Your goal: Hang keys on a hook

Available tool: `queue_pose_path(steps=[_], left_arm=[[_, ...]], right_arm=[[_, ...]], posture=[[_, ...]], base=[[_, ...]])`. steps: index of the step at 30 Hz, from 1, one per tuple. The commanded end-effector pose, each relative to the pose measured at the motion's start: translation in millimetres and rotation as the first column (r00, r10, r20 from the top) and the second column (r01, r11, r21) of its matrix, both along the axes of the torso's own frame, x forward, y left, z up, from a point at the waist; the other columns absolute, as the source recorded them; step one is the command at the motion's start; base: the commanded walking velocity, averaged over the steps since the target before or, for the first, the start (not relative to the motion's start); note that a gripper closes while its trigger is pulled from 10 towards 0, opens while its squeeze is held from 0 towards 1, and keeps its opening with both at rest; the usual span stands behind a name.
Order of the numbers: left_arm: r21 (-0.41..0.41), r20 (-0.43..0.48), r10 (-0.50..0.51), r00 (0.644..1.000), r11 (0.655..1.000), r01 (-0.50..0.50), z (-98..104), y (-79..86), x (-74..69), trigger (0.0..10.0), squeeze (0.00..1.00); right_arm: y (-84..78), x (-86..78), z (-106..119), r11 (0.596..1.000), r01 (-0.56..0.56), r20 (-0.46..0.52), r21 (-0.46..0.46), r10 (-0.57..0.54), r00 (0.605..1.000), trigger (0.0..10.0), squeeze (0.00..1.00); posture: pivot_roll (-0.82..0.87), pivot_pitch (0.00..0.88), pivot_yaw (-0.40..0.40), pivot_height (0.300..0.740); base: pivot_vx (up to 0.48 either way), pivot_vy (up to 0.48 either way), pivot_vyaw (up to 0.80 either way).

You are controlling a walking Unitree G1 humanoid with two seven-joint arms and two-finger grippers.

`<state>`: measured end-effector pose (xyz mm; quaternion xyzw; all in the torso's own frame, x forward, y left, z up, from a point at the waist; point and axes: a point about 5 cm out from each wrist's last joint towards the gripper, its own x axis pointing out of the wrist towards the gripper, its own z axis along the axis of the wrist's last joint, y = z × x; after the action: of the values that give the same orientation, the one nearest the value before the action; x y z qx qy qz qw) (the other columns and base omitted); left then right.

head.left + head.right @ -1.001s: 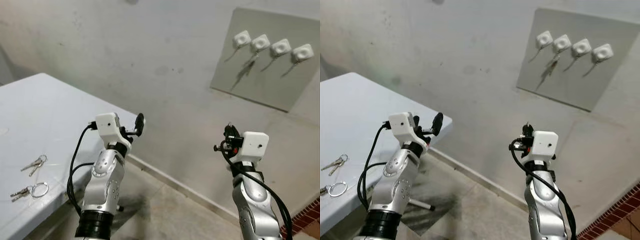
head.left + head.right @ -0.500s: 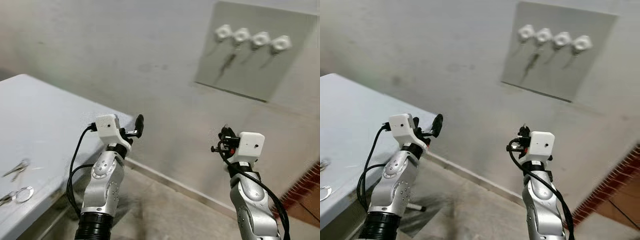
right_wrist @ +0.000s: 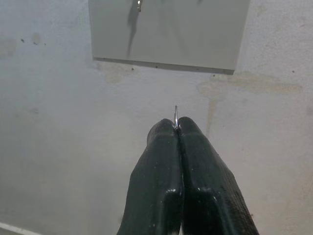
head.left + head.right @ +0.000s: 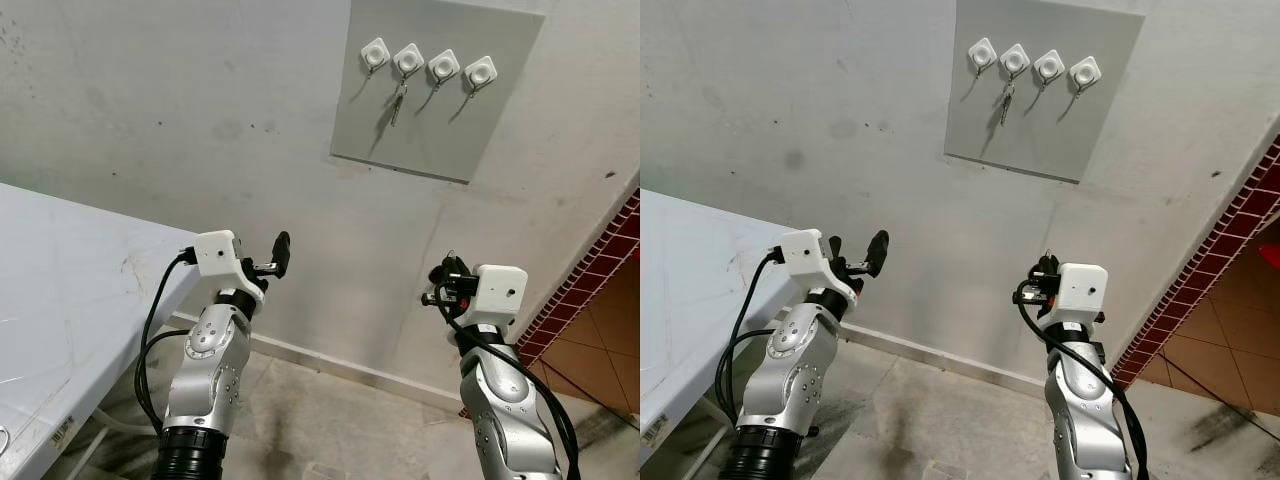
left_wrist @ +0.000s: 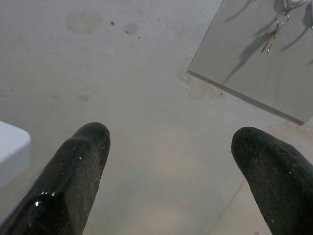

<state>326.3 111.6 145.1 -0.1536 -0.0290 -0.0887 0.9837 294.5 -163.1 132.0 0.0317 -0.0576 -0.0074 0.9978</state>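
A grey board [image 4: 440, 110] on the wall carries a row of white hooks [image 4: 442, 66]. One set of keys [image 4: 398, 100] hangs from the second hook from the left. My right gripper [image 3: 177, 125] is raised in front of the wall below the board, shut on a thin metal key ring [image 3: 176, 113] whose edge sticks out between the fingertips. My left gripper [image 5: 171, 147] is held up at the same height, open and with nothing in it, pointing at the wall to the left of the board.
A white table [image 4: 60, 280] stands at my left, its corner close to the left arm. Red tiles [image 4: 600, 270] cover the wall's end and the floor on the right. Bare concrete floor [image 4: 940, 410] lies between me and the wall.
The camera has swung to the right: the two key sets on the table have left the picture and the hook board now sits top centre. Both arms keep their pose.
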Motion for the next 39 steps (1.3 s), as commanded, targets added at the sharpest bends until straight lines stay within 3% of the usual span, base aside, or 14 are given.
queue_pose_path(steps=[1, 3, 8, 13, 25, 30, 39], left_arm=[[0.015, 0.014, -0.034, 0.999, 0.999, 0.034, 3, -4.2, -1.9, 10.0, 0.0], [0.015, 0.046, -0.058, 0.997, 0.998, 0.058, 6, -5.7, -3.9, 10.0, 0.0], [0.03, 0.03, -0.034, 0.999, 0.999, 0.033, 5, -5.3, -2.8, 10.0, 0.0], [0.018, 0.036, -0.034, 0.999, 0.999, 0.034, 5, -5.7, -3.8, 10.0, 0.0], [0.1, 0.046, -0.034, 0.998, 0.995, 0.029, 5, -3.2, -7.7, 10.0, 0.0], [0.174, 0.061, -0.141, 0.988, 0.976, 0.129, 6, -2.1, -17.5, 10.0, 0.0], [0.207, 0.08, -0.204, 0.976, 0.961, 0.184, 19, 8.3, -15.0, 10.0, 0.0]], right_arm=[[-1.3, 1.9, 3, 1.0, 0.007, 0.004, -0.01, -0.007, 1.0, 10.0, 0.0], [-1.1, 2.0, 3, 1.0, 0.006, 0.002, -0.011, -0.006, 1.0, 10.0, 0.0], [-0.6, 2.2, 3, 1.0, 0.003, 0.003, -0.013, -0.003, 1.0, 10.0, 0.0], [-0.5, 1.9, 5, 1.0, 0.005, 0.033, -0.006, -0.005, 0.999, 10.0, 0.0], [0.8, -0.6, 11, 1.0, -0.008, 0.078, -0.025, 0.01, 0.997, 10.0, 0.0], [-4.4, -8.7, 15, 0.997, -0.057, 0.099, -0.059, 0.062, 0.993, 10.0, 0.0], [-18.2, -11.3, 26, 0.99, -0.079, 0.132, -0.117, 0.094, 0.987, 10.0, 0.0]], posture=[[-0.01, 0.0, -0.067, 0.74], [-0.01, 0.0, -0.067, 0.74], [-0.01, 0.0, -0.069, 0.74], [-0.01, 0.0, -0.068, 0.74], [0.0, 0.0, -0.071, 0.74], [0.0, 0.0, -0.07, 0.74], [0.0, 0.005, -0.054, 0.74]], base=[[0.0, 0.0, -0.74], [0.472, 0.0, -0.74], [0.45, 0.0, -0.74], [0.0, 0.0, -0.71], [0.0, 0.0, 0.0], [0.0, 0.0, 0.0], [0.0, 0.0, 0.0]])
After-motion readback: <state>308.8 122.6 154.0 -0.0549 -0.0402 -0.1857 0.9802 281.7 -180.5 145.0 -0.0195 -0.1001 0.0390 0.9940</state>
